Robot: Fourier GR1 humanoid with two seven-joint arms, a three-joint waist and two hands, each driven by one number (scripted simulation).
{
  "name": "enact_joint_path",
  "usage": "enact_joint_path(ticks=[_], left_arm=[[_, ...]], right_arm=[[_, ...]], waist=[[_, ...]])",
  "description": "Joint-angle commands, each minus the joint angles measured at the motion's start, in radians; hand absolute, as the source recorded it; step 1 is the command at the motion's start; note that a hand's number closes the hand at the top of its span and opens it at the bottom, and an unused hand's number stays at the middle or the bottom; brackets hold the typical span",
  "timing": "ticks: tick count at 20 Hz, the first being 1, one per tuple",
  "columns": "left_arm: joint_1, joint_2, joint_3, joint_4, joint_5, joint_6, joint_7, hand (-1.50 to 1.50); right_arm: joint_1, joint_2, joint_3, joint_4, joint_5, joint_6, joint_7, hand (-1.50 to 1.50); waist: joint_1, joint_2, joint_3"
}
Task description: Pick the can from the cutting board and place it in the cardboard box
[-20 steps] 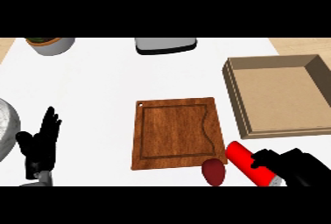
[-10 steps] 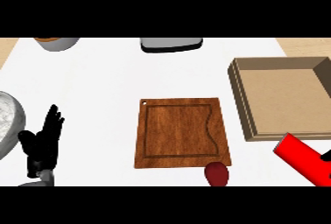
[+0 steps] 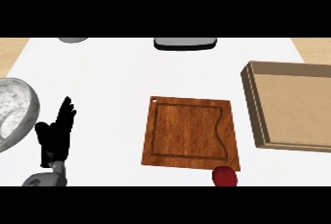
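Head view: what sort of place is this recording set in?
Most likely a kitchen counter: a white top carrying a wooden cutting board, a grey speckled bowl at the left edge, and an open cardboard box on the right.

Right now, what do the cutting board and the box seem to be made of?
The cutting board looks like varnished wood: reddish-brown, with streaky grain and a routed groove. The box looks like matte cardboard: flat tan walls, no shine.
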Motion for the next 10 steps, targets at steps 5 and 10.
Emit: enact_joint_path(ticks=[5, 10], left_arm=[[0.004, -0.031, -0.01, 0.061, -0.004, -0.022, -0.075, 0.0], [-0.101, 0.04, 0.033, 0.078, 0.031, -0.085, 0.004, 0.0]], right_arm=[[-0.295, 0.02, 0.143, 0.319, 0.06, 0.074, -0.072, 1.5], [-0.556, 0.045, 0.28, 0.57, 0.131, 0.075, -0.085, 1.5]], waist=[[0.043, 0.009, 0.0], [0.06, 0.013, 0.001]])
